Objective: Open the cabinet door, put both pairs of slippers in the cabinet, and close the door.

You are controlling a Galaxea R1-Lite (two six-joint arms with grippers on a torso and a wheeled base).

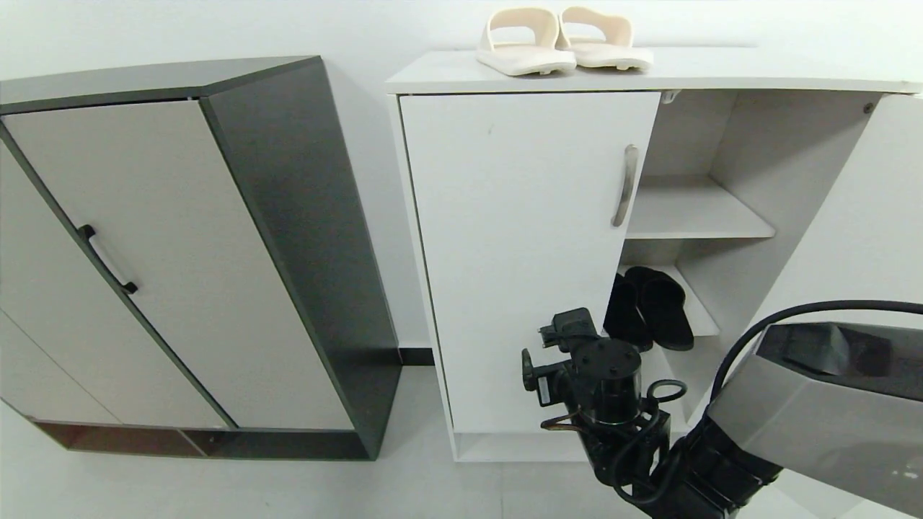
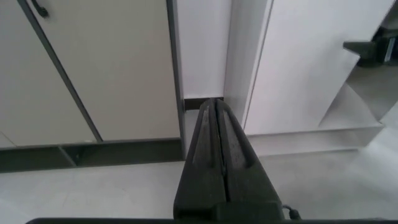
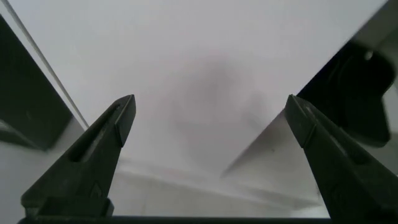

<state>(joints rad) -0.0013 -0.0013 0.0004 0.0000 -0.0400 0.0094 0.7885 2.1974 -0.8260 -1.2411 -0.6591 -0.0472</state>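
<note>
A pair of beige slippers (image 1: 562, 41) lies on top of the white cabinet (image 1: 721, 68). Its right door (image 1: 858, 216) is swung wide open, and its left door (image 1: 519, 252) with a metal handle (image 1: 626, 186) is shut. Inside, a pair of black slippers (image 1: 649, 306) rests on the lower shelf, below a bare upper shelf (image 1: 692, 213). My right arm (image 1: 602, 375) is low in front of the shut left door. My right gripper (image 3: 210, 102) is open, holds nothing and faces the white panel, with the black slippers (image 3: 364, 93) off to one side. My left gripper (image 2: 211, 106) is shut on nothing, low above the floor.
A dark grey cabinet (image 1: 180, 252) with a light door and a black handle (image 1: 107, 258) stands to the left of the white one, with a narrow gap (image 2: 202, 56) between them. Pale floor (image 1: 404, 490) lies in front of both.
</note>
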